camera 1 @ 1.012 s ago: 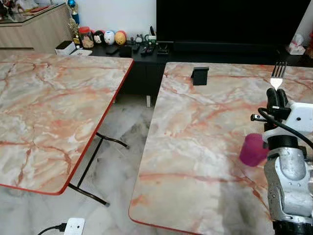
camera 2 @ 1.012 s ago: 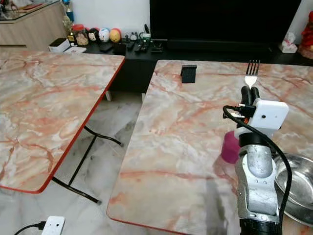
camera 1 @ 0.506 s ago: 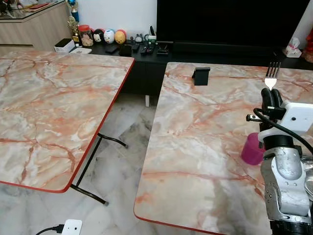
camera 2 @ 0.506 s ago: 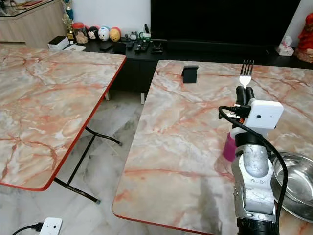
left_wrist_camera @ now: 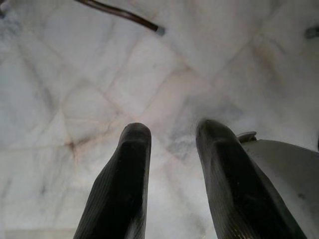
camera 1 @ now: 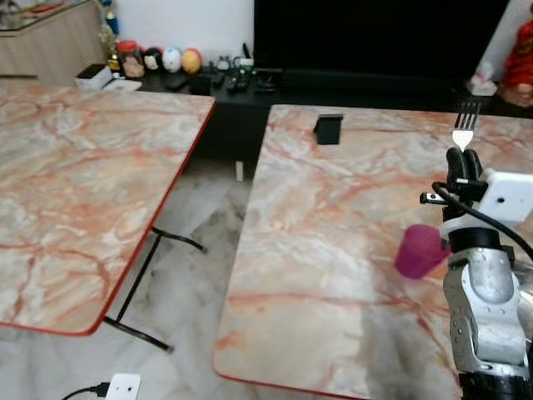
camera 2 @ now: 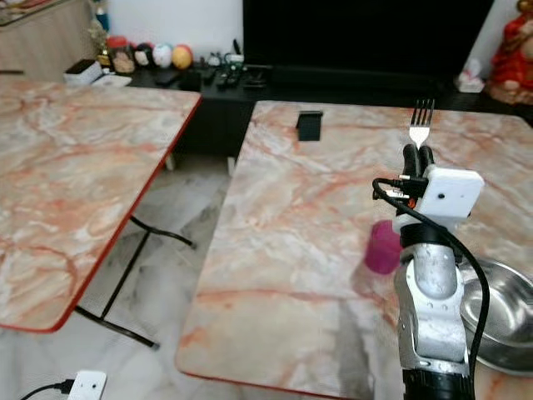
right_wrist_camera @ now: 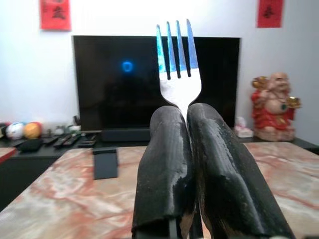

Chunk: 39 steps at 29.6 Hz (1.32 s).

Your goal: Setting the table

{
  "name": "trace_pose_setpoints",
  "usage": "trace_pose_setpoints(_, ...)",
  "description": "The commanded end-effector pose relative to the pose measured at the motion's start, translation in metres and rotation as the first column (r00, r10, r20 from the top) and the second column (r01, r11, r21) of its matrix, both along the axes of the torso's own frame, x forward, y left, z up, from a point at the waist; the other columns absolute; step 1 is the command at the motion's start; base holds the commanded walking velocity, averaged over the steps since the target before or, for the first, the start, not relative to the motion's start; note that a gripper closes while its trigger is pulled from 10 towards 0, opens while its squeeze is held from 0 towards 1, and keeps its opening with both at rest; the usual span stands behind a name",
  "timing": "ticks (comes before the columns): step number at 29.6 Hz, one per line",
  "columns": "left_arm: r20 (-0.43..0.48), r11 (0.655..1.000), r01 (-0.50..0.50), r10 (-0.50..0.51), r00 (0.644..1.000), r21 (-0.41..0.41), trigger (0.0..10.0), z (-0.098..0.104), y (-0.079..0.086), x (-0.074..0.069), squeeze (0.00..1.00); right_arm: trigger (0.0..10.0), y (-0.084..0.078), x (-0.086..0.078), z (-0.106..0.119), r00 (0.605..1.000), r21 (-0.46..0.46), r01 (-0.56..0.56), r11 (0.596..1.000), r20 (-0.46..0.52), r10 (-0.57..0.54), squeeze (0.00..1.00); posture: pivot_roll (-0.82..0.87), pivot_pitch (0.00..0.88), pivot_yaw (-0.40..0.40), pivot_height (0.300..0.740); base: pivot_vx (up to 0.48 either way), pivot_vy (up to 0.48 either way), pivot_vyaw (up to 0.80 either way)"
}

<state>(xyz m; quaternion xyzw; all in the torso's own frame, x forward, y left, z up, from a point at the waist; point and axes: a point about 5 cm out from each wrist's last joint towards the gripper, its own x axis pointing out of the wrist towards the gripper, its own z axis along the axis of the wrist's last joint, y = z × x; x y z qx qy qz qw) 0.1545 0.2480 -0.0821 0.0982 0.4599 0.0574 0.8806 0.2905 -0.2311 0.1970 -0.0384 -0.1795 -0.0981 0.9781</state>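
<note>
Right gripper point(camera 2: 419, 155) raised at right of frame over the near marble table point(camera 2: 291, 250), fingers pinched tight on a fork point(camera 2: 420, 123), tines pointing up. Wrist cam confirms: fork point(right_wrist_camera: 178, 64) head sticks out just above the closed fingertips point(right_wrist_camera: 167, 124).

Table surface: pink-veined marble top, red edge. Pink cup point(camera 2: 383, 246) sits mid-right on it, partly hidden behind the right arm. Steel bowl point(camera 2: 504, 321) at lower right, near the table's front edge. Small black stand point(camera 2: 309, 124) near the far edge, upper centre.

Second marble table point(camera 1: 75, 183) of the same kind fills the left, a gap of pale marble floor point(camera 1: 187, 275) between the two. White camera housing of the left gripper at bottom left.

Room: big black TV point(camera 2: 358, 37) along the top, low dark console with remotes and round figurines point(camera 1: 171, 59) upper left, red statue point(camera 2: 510, 46) upper right.

Left gripper point(left_wrist_camera: 169, 144) hangs over floor tiles, fingers narrowly apart, holding nothing.
</note>
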Motion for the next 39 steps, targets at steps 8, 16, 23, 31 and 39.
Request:
trace_pose_setpoints(8,-0.03,1.0,0.007,-0.007,1.0,0.013,10.0,-0.0018,0.0029,-0.0056,0.0,10.0,0.0008,-0.0008,0.0015,1.0,0.002,0.003,1.0,0.008,-0.003,0.0,0.01,0.001,0.008,0.74,0.0,-0.36,0.0)
trace_pose_setpoints(16,-0.029,1.0,0.003,-0.003,1.0,0.013,10.0,-0.0013,0.0041,-0.0051,0.0,10.0,-0.002,-0.0013,0.0018,1.0,0.015,0.015,1.0,0.009,-0.015,0.0,0.01,0.014,0.014,0.74,0.0,-0.37,0.0)
trace_pose_setpoints(23,-0.03,1.0,0.001,-0.001,1.0,0.012,10.0,-0.0014,0.0041,-0.0053,0.0,10.0,-0.0032,-0.0018,0.002,1.0,0.015,0.019,1.0,0.008,-0.019,0.0,0.01,0.012,0.013,0.74,0.0,-0.379,0.0)
trace_pose_setpoints(31,-0.035,1.0,0.004,-0.004,0.999,0.014,10.0,-0.0019,0.0045,-0.0068,0.0,10.0,-0.0007,-0.0021,0.0023,1.0,0.016,0.008,1.0,0.01,-0.008,0.0,0.01,0.0,0.013,0.74,0.0,-0.38,0.0)
trace_pose_setpoints(39,-0.037,1.0,0.011,-0.01,0.999,0.013,10.0,-0.0023,0.004,-0.0075,0.0,10.0,-0.001,-0.0067,-0.0009,1.0,0.004,0.011,1.0,-0.023,-0.011,0.0,0.0,0.0,0.015,0.74,0.0,-0.382,0.0)
